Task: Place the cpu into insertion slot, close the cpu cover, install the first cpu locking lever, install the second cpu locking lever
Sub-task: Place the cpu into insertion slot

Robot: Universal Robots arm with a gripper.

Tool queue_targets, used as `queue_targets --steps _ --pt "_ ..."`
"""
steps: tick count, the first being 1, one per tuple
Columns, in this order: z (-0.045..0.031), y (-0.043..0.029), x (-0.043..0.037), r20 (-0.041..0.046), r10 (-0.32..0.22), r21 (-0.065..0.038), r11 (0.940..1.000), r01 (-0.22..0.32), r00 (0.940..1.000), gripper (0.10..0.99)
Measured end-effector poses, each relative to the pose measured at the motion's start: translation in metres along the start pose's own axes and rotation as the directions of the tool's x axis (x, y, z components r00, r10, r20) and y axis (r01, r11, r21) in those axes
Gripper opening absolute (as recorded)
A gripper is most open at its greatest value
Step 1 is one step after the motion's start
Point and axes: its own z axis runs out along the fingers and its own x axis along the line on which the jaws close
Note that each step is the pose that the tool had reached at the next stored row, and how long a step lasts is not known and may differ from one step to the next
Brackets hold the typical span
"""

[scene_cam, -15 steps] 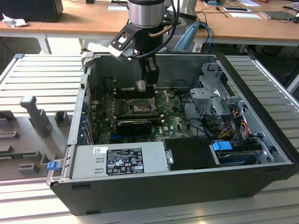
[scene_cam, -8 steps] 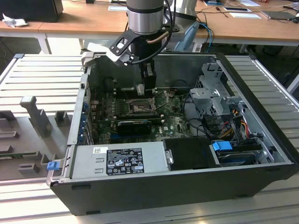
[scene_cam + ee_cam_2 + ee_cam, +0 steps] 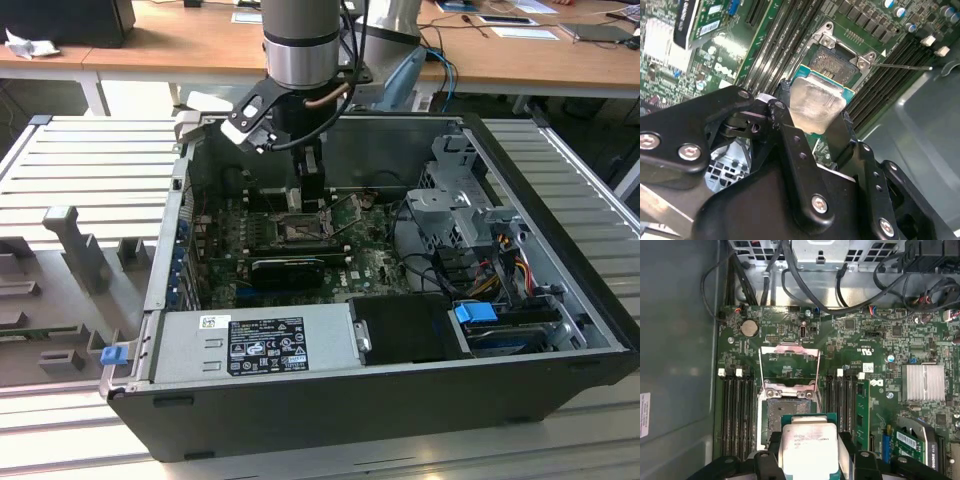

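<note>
From where I stand, the exterior view has the arm's black two-fingered gripper (image 3: pixel 308 195) lowered into the open black computer case (image 3: pixel 400 410). It is toward twelve o'clock on the green motherboard (image 3: pixel 370 265), right by the small black-framed square insertion slot (image 3: pixel 300 230). In the second wrist view the fingers (image 3: pixel 785 95) are clamped on opposite sides of the small flat square cpu (image 3: pixel 815 102) with its pale silvery top, held just beside the slot (image 3: pixel 837 60). The slot's dark centre is bare, and a thin wire locking lever (image 3: pixel 902 66) sticks out free from one corner. In the first wrist view the cpu (image 3: pixel 810 447) hovers at the slot's (image 3: pixel 777 415) edge, not lying in it. Beyond it, the thin silver-grey windowed cpu cover (image 3: pixel 790 347) stands flipped open. By my reckoning no step is finished: the chip is unseated, the cover is up, and both levers are undone.
</note>
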Motion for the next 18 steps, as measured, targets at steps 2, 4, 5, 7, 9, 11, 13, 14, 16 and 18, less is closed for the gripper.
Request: queue_targets --steps 2,4,5,7,9,11,13,14,16,18 --pt "0.0067 -0.0006 0.0008 0.0001 0.0 0.0 1.0 0.0 1.0 0.525" --pt "0.0113 -0.0011 0.001 0.0 -0.001 0.0 1.0 0.001 1.0 0.525" --pt "0.0141 -0.0014 0.0016 -0.0001 -0.003 0.0 1.0 0.003 1.0 0.525" --pt "0.018 -0.0016 0.0021 -0.0002 -0.003 0.0 1.0 0.003 1.0 0.525" --pt "0.0214 -0.0019 0.0034 -0.0001 -0.003 0.0 1.0 0.003 1.0 0.525" --pt "0.0257 -0.0022 0.0054 -0.0002 -0.004 0.0 1.0 0.004 1.0 0.525" --pt "0.033 -0.0028 0.0092 -0.0004 -0.008 0.0 1.0 0.008 1.0 0.525" --pt "0.0348 -0.003 0.0104 -0.0004 -0.009 0.0 1.0 0.009 1.0 0.525" --pt "0.04 -0.0035 0.0126 -0.0008 -0.009 0.0 1.0 0.009 1.0 0.525" --pt "0.0441 -0.0038 0.0142 -0.0004 -0.005 0.0 1.0 0.005 1.0 0.525"
